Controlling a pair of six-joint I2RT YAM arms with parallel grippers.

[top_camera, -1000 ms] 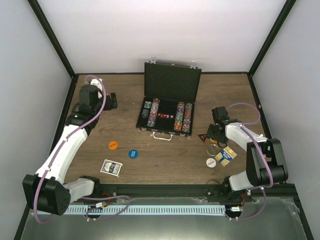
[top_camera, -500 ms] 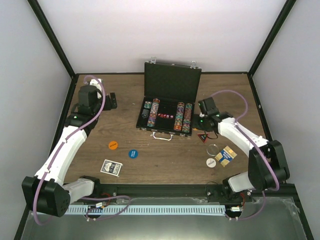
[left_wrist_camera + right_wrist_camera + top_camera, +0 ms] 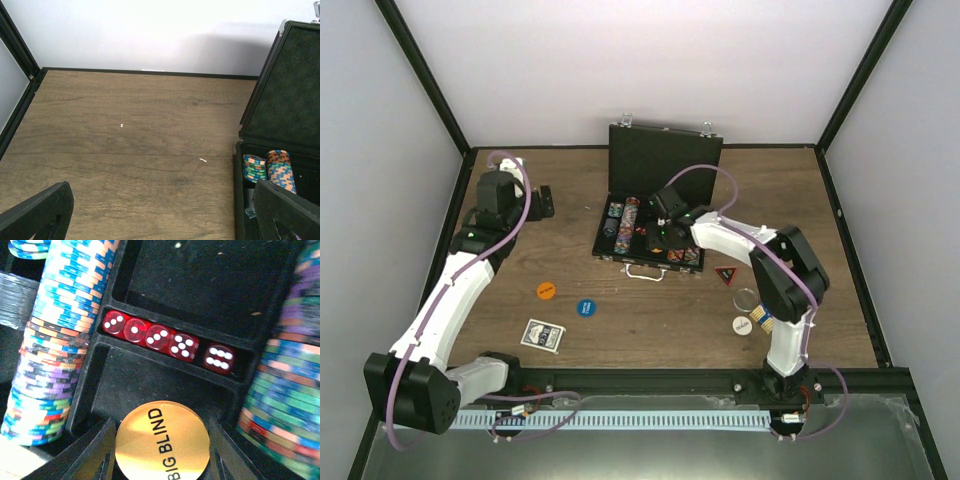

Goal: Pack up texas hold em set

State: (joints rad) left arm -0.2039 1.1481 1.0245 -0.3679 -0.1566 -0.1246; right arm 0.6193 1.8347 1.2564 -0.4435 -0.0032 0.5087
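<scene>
Pinching a gold BIG BLIND disc by its rim between two black fingers, the right gripper hangs over the middle of the open case. Just beyond the disc is a black-lined compartment, then a narrow slot with five red dice, white pips up, in a row. Chip rows flank both sides, stacked on edge in bands of blue, orange, purple and green. The case is black with silver corners. Its lid stands upright at the rear and its handle faces the arms. It sits back-centre on the wooden table. The left gripper has its fingers spread wide over bare wood, left of the case and level with its left wall. Loose on the table, well apart from the case, are an orange disc, a blue disc and a black-and-white card deck at near left. A dark triangle and a white disc lie at near right, beside the right arm.
</scene>
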